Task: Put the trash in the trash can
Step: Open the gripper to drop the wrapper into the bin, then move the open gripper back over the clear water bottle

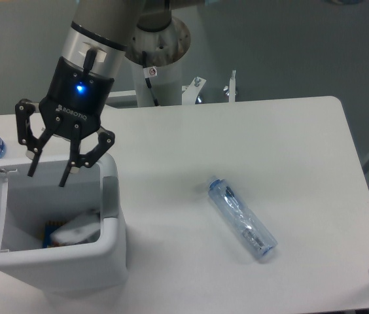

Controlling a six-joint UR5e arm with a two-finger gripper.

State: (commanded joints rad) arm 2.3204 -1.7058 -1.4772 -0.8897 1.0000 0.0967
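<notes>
White counter [289, 131] carries the trash can [109, 252] at its left front edge, with the wrapper [80, 226] lying inside. Just above its opening the pincer [46, 171] hangs with fingers apart and empty. Well to the right, the crushed bottle [242, 218] lies on open surface.

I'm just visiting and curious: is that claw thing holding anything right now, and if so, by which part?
Nothing. The gripper is open above the trash can, and the wrapper lies inside the can.
</notes>
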